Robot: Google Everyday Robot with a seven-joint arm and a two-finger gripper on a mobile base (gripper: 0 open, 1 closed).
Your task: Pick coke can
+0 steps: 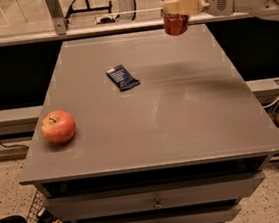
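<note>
The gripper [175,4] holds the coke can [176,25], fingers [183,5] clamped, above the grey table [180,119].

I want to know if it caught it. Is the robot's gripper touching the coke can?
Touching. The camera view shows the gripper with its jaws wrapped around the upper part of the coke can, pressed against its sides.

A red can [175,24] with a silver top is clasped by the cream-coloured gripper [176,1], held above the far edge of the plain grey table [180,119]. A red apple [58,126] is tinged yellow; a dark blue packet [122,77] is marked with pale print.
</note>
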